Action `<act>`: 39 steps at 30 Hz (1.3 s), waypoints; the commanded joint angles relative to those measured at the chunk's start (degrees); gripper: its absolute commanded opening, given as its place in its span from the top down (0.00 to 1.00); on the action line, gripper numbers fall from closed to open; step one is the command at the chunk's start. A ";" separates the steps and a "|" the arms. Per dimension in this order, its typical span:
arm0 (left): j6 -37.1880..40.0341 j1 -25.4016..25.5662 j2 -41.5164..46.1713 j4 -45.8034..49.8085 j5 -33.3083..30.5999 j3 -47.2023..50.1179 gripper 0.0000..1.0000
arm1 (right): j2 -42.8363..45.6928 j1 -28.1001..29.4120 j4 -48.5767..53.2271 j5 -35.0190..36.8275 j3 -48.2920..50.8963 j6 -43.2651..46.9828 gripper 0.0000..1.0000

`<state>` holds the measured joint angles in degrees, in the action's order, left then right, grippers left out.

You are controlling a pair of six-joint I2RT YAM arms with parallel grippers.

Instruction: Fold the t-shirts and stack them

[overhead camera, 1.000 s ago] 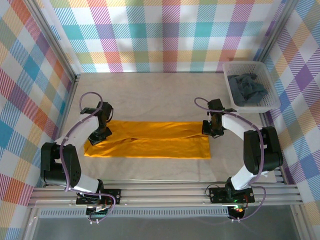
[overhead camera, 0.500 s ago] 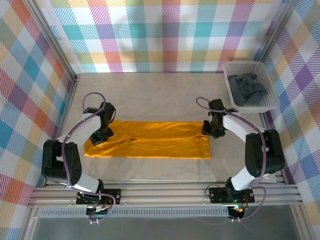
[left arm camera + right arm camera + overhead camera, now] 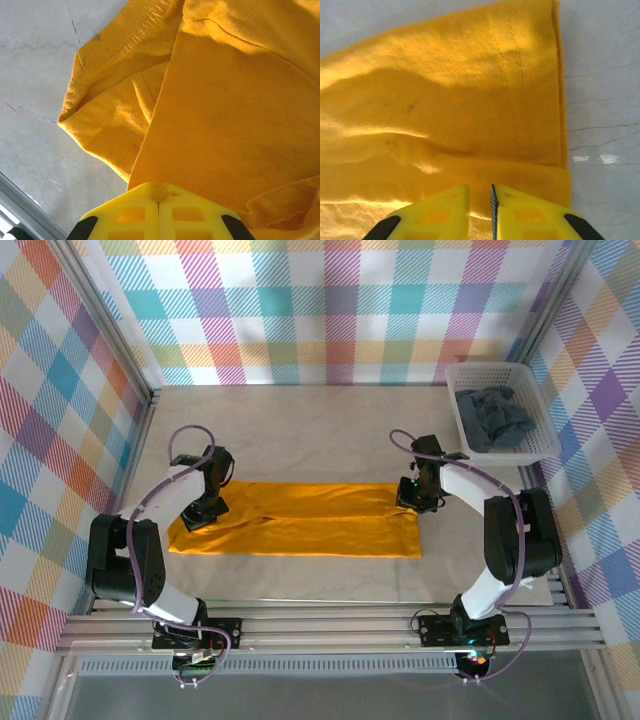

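My left gripper (image 3: 159,194) is pinching the mustard t-shirt (image 3: 300,522), lying lengthwise toward the right gripper (image 3: 481,191), whose grip I cannot tell.

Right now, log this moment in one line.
orange t-shirt: folded lengthwise | left gripper: shut on its left end | right gripper: grip unclear | grey t-shirt: in basket

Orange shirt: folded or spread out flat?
Folded. The mustard-orange t-shirt lies on the table as a long narrow band with a lengthwise crease; left wrist view shows overlapping layers.
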<state>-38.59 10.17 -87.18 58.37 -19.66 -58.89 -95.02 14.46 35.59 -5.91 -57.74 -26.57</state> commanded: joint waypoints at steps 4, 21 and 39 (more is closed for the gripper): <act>-0.90 1.08 -1.06 1.66 -1.85 0.88 1.00 | -2.47 0.31 1.83 1.01 2.34 -1.22 0.90; -1.90 1.25 -0.27 3.14 1.40 0.50 1.00 | 3.20 0.31 4.78 0.54 -2.29 -1.25 0.88; 2.78 -17.70 -20.65 -2.87 14.07 -28.39 0.45 | -7.52 0.31 -0.76 -6.94 -8.03 -14.38 0.73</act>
<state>-39.09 -5.17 -102.45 55.77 -11.40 -85.12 -99.79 14.46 35.40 -11.70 -63.18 -37.63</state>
